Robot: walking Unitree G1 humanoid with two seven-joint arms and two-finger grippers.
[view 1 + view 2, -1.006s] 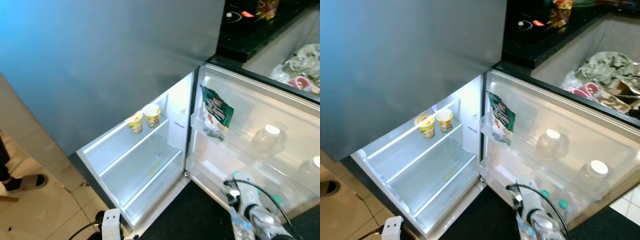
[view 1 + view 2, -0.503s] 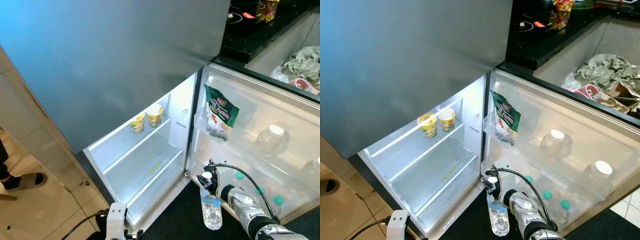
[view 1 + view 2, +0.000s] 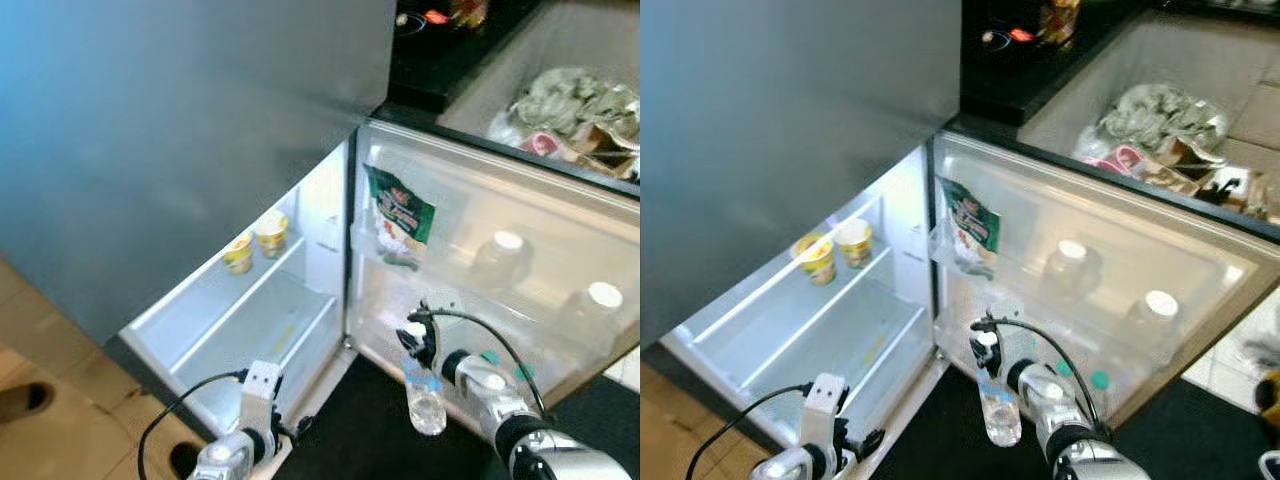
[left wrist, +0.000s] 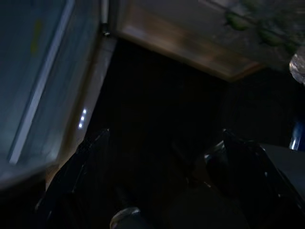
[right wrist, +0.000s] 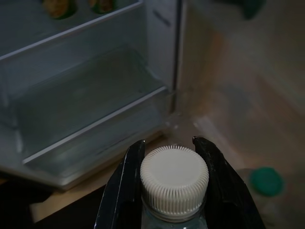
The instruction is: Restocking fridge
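One clear bottle [image 3: 425,395] (ribbed white cap) hangs from right gripper [image 5: 171,157].

You have a clear water bottle [image 3: 424,395] with a ribbed white cap [image 5: 174,180] pinched between black fingers [image 5: 126,191]. On the fridge's white shelf [image 3: 225,296] stand two yellow cups [image 3: 254,240] with printed labels. Along the clear door rack's [image 3: 470,300] left edge hangs a green pouch [image 3: 398,221] printed red and white; white-lidded jars [image 3: 505,253] sit further right, and teal caps [image 3: 1086,378] show lower.
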